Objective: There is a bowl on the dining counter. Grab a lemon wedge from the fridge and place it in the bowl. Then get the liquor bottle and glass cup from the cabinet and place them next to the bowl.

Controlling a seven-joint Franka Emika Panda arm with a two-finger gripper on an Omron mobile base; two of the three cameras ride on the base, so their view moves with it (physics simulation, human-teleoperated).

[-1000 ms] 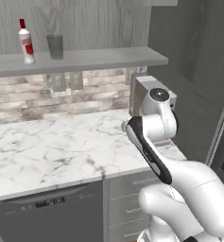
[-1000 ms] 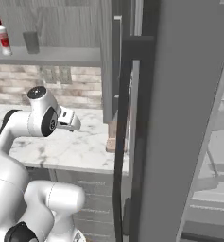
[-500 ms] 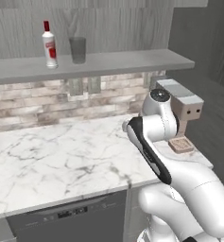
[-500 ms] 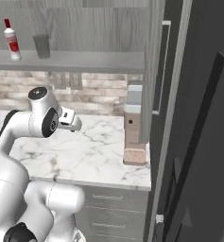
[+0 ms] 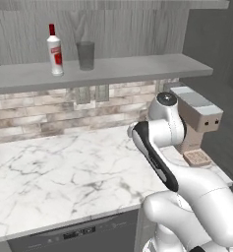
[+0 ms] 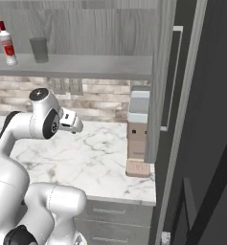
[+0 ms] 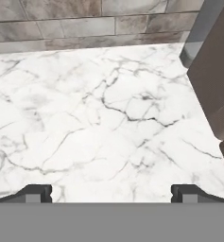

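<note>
Glass on the cabinet shelf (image 5: 137,69): the liquor bottle (image 5: 54,50) and the glass cup (image 5: 85,55) stand upright, near each other but apart, above the brick-backed marble worktop (image 5: 59,172). Your gripper (image 7: 111,193) is empty with its fingers spread wide, looking down at bare marble, well below both. Judged handling — both rigid, smooth, breakable, probably slippery. Take the bottle across its labelled body rather than the narrow neck; take the cup at mid-wall, squarely — it looks light and could tip if nudged.
</note>
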